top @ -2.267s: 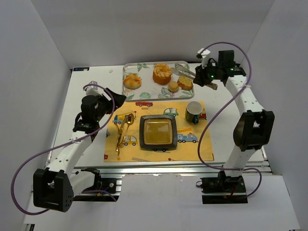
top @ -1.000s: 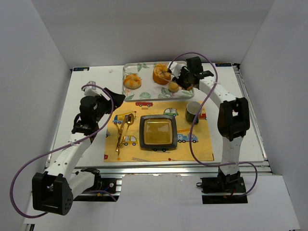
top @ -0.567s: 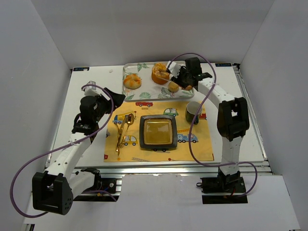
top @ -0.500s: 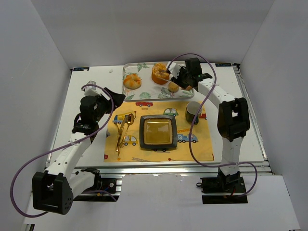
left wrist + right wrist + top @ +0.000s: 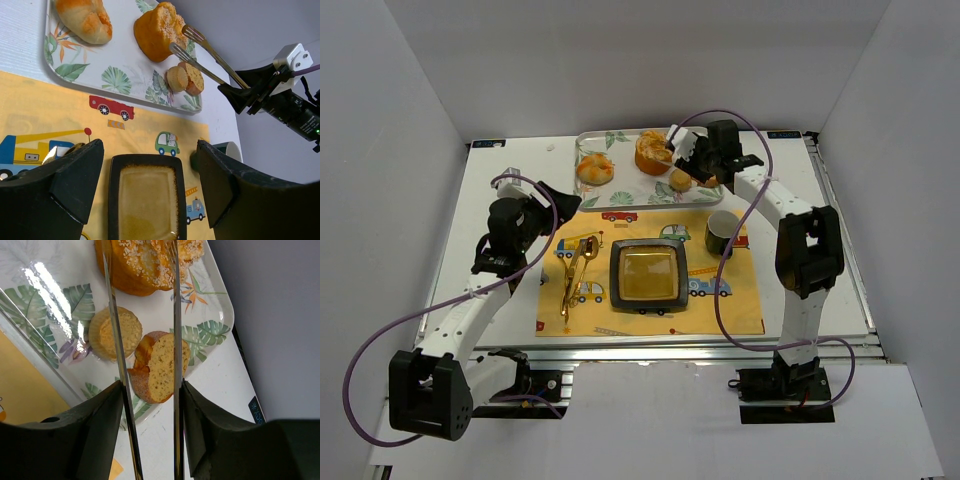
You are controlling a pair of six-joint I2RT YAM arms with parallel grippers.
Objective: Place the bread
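The right gripper [image 5: 694, 160] clamps the handles of metal tongs [image 5: 175, 340], whose two arms stand apart and reach left over the leaf-printed tray [image 5: 130, 75]. Beneath them, at the tray's near right corner, lies the seeded bread slice [image 5: 162, 365], touching a small muffin [image 5: 117, 332] on its left. The tong tips reach the large orange bun [image 5: 145, 262]. The left gripper [image 5: 147, 180] hangs with jaws wide apart above the placemat [image 5: 720, 300], near the dark square plate [image 5: 645, 275].
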